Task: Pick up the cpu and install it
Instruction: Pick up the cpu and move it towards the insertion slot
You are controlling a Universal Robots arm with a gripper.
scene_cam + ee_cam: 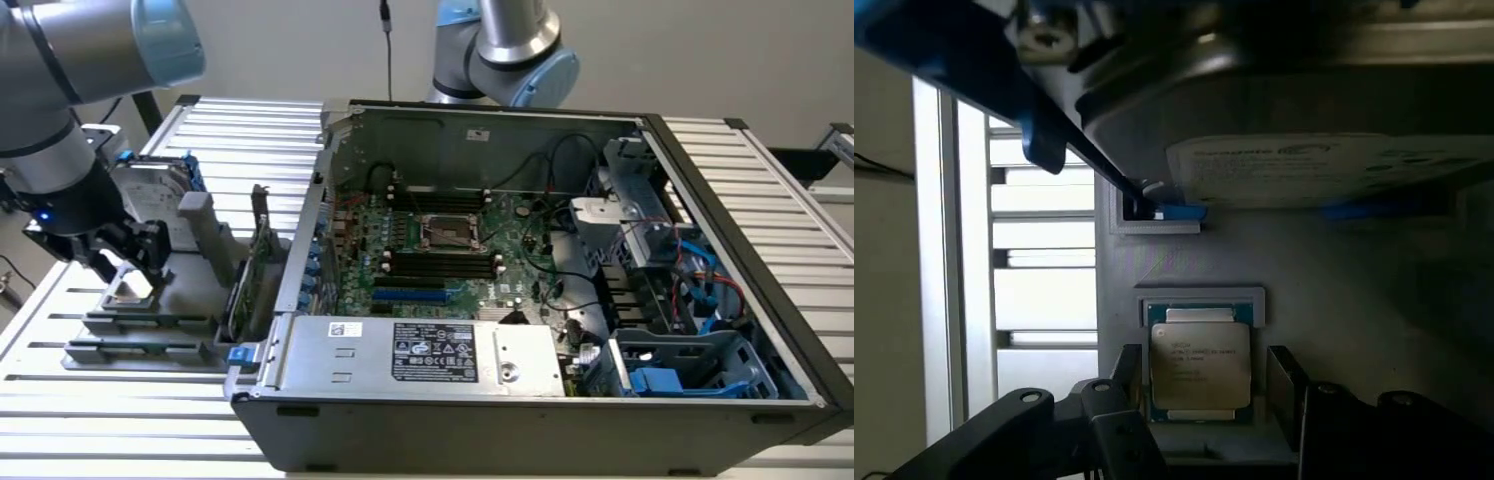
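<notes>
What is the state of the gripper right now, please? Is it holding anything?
Gripper: open, holding nothing; its fingers stand on either side of the cpu, which lies in its grey holder.

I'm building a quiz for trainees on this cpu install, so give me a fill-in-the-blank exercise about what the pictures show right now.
1. The gripper hangs over the cpu with its jaws ____.
2. The cpu lies in a grey holder, near the hard drive, whose side rails are ____ in colour.
3. On the motherboard inside the computer case, the cpu socket is ____.

Missing words: open; blue; empty.
</notes>
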